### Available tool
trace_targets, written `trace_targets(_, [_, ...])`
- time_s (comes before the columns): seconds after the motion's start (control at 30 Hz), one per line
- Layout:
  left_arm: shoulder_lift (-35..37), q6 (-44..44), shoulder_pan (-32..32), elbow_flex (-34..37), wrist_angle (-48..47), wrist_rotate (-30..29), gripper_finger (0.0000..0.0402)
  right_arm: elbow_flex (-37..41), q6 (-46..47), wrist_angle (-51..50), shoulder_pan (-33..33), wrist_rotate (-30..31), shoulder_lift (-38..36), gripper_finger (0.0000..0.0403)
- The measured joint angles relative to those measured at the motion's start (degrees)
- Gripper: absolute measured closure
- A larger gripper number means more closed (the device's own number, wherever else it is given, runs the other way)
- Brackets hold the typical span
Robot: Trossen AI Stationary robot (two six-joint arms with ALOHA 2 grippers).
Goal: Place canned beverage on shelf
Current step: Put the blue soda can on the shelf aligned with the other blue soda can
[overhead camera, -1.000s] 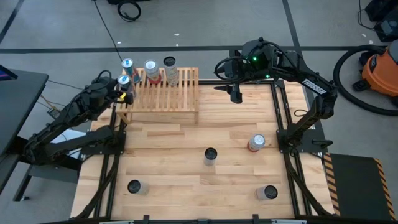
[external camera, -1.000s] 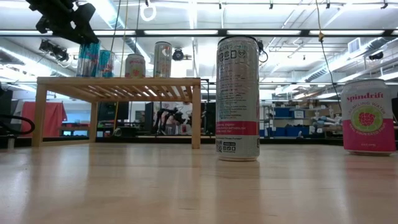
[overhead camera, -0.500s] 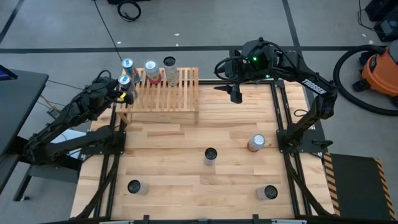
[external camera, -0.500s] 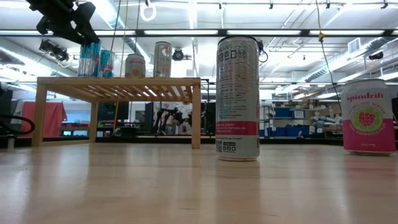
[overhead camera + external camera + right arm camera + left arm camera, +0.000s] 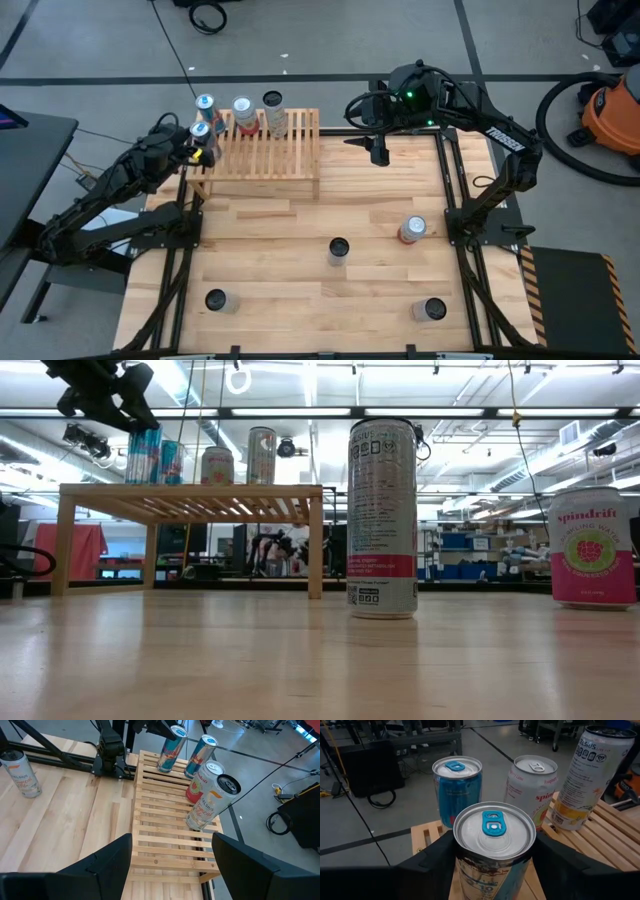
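The light-wood slatted shelf (image 5: 262,150) stands at the table's far left. At its left end my left gripper (image 5: 196,141) is shut on a silver-and-blue can with a blue tab (image 5: 494,827). Behind that can, three more stand upright on the slats: a blue can (image 5: 457,785), a white-and-red can (image 5: 534,787) and a tall white-and-orange can (image 5: 587,770). My right gripper (image 5: 378,152) hangs open in the air to the right of the shelf, with nothing between its fingers. My left gripper pinches the can's upper side wall (image 5: 465,870), just under the rim, between its two fingers (image 5: 432,867). They come nearly level from the table's left, tipped slightly down. The can is upright, and in the low view its bottom (image 5: 143,480) meets the shelf's top.
Four cans stand loose on the table: a tall one (image 5: 339,249) in the middle, a pink-labelled one (image 5: 412,230) to its right, and two near the front (image 5: 216,299) (image 5: 434,309). The shelf's near and right slats (image 5: 165,835) are bare. An orange vacuum (image 5: 612,108) is beyond the table.
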State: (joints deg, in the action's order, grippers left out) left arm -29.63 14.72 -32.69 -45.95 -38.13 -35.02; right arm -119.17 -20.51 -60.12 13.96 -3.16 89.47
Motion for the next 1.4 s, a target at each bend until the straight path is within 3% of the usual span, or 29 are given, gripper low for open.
trace_targets(0.97, [-1.07, 0.7, 0.02, -0.07, 0.2, 0.04, 0.0119, 0.0, 0.87, -0.01, 0.01, 0.02, 0.0, 0.0119])
trace_targets(1.4, [-1.01, -0.27, 0.03, -1.33, 2.0, 0.02, 0.0118, 0.0, 0.87, 0.0, 0.0, 0.02, 0.0, 0.0119])
